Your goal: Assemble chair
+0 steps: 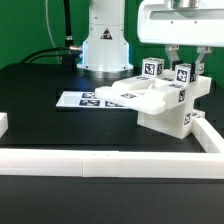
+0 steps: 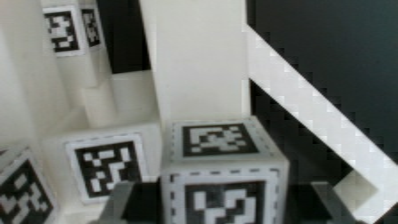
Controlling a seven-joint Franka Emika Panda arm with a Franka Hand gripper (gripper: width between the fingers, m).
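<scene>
1. The chair [image 1: 165,103] stands on the black table [image 1: 40,105], toward the exterior view's right, as one blocky white body of joined panels.
2. Its near face is a plain white block that rests on the table just behind the front rail [image 1: 100,158].
3. A flat panel of the chair reaches out toward the exterior view's left and ends over the marker board [image 1: 80,99].
4. The marker board lies flat on the table, left of the chair in the exterior view, its printed tags facing up.
5. Two small tagged posts [image 1: 153,68] rise from the top of the chair, side by side.
6. The gripper [image 1: 180,62] hangs straight down over the chair from the arm's white head, at the posts.
7. Its fingers [image 1: 172,55] are drawn in narrow; in the exterior view they sit at the right-hand post.
8. In the wrist view a tagged block [image 2: 222,165] fills the foreground with dark finger pads [image 2: 134,205] at either side of it, so the gripper appears clamped on that block.
9. A second tagged block [image 2: 103,160] stands just beside it, and a flat white beam runs away behind the clamped block.
10. The robot's base [image 1: 105,40] stands at the table's far side.
11. A side rail [image 1: 212,135] runs along the table edge at the exterior view's right.
</scene>
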